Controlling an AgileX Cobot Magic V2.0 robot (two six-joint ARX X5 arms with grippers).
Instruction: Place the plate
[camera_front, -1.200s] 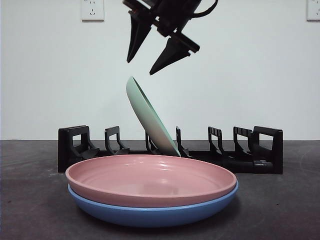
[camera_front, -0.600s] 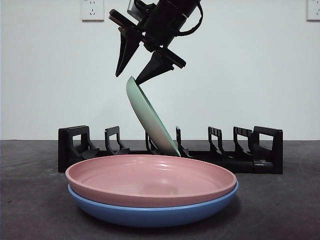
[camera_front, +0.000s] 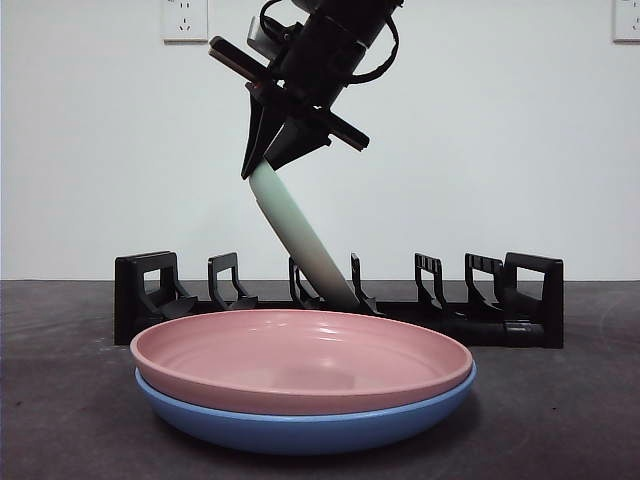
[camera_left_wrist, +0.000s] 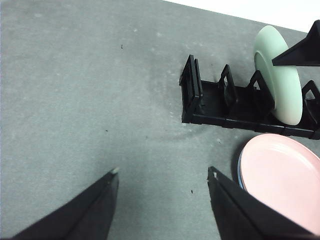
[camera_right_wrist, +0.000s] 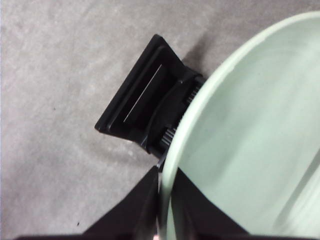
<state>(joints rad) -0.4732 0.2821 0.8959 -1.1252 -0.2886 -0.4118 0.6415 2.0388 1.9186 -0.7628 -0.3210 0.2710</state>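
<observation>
Nearby, pink plate (camera_front: 300, 360) before rack (camera_front: 490, 310).

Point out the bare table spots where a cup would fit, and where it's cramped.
Bare table lies open beyond the rack end, under the left gripper. Crowded: the stacked pink plate and blue plate sit close before the rack, where the right gripper clamps the green plate.

Black arm, looped cable, tapered black claw (camera_front: 272, 160) jaws.

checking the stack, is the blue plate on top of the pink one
No, the pink plate lies on top of the blue plate.
</observation>
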